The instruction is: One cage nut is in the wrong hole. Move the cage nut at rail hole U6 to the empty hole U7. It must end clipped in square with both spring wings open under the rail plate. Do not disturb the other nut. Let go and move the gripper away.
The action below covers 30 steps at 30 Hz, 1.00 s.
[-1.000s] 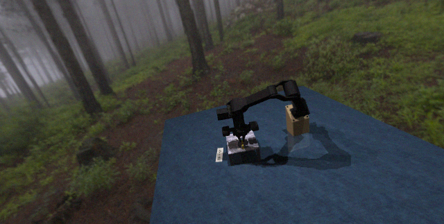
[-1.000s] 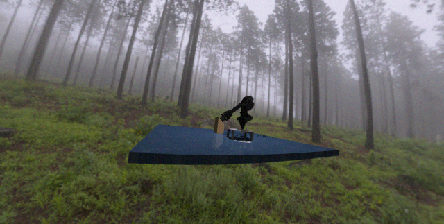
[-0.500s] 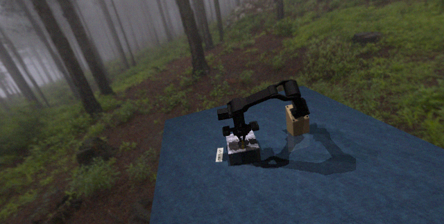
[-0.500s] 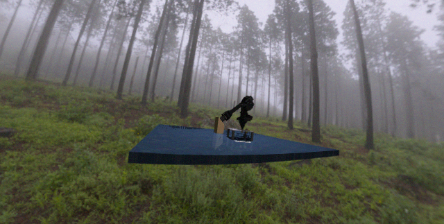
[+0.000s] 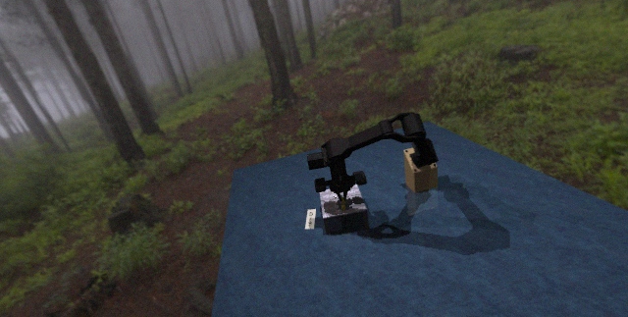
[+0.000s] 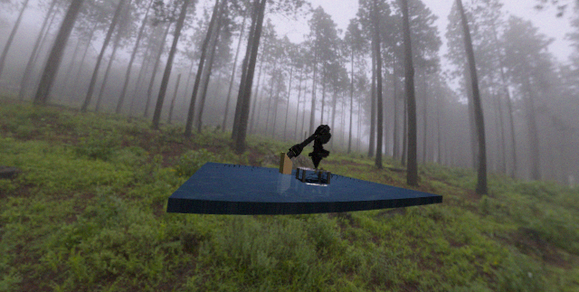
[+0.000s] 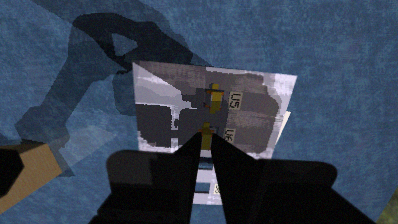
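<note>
Black arm bent high over its work, gripper pointing down.

The arm [image 5: 365, 141] [image 6: 308, 142] rises from its low end, bends at the top and reaches across at a slope; from there the wrist [image 5: 338, 166] [image 6: 318, 146] drops nearly straight down. Below it hangs the gripper [image 5: 343, 201] [image 6: 316, 166] [image 7: 205, 136], its two dark fingers [image 5: 340, 198] tapering to narrow tips. From where I stand they're drawn nearly together, pinching something slim, with the broader finger mounts spread wide on either side.
</note>
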Each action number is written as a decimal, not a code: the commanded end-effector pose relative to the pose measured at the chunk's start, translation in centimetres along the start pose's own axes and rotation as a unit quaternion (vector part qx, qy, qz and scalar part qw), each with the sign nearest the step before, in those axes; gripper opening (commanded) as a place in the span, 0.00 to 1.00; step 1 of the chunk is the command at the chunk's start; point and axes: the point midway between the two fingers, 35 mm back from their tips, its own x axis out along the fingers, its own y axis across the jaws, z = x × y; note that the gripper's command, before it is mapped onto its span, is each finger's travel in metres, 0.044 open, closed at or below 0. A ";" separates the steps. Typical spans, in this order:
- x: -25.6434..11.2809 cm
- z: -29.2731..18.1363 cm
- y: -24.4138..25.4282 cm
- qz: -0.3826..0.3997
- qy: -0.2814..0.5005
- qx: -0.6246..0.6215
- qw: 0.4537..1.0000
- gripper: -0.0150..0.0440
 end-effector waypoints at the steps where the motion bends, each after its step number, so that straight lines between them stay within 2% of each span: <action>1: 0.0 0.0 0.1 -0.002 0.000 0.001 1.000 0.30; 30: 0.0 -0.1 0.2 -0.021 0.000 0.001 1.000 0.30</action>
